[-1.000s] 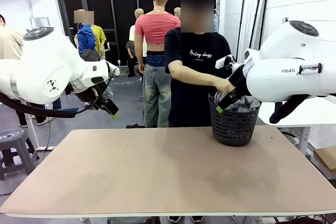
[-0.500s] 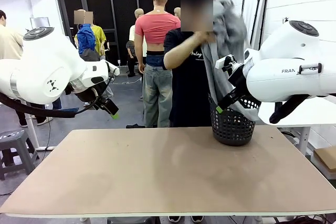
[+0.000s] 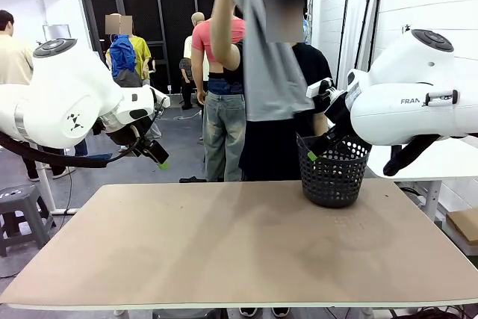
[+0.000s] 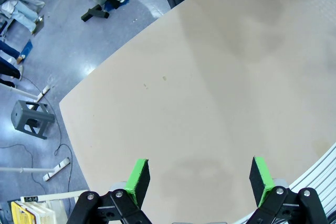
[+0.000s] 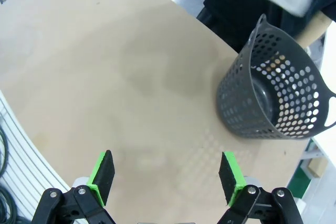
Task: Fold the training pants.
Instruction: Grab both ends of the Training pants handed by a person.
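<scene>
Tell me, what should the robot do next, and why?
Probably wait, jaws open. The person holds the training pants up in the air, off the table. The left gripper and right gripper are open above the table, so folding can't start yet.

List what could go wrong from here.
1. The training pants hang loose from the person's raised hand. Set down, they might land crumpled or drape over the basket.
2. The left gripper and right gripper hover open above the table. Reaching in early could meet the person's arms.
</scene>
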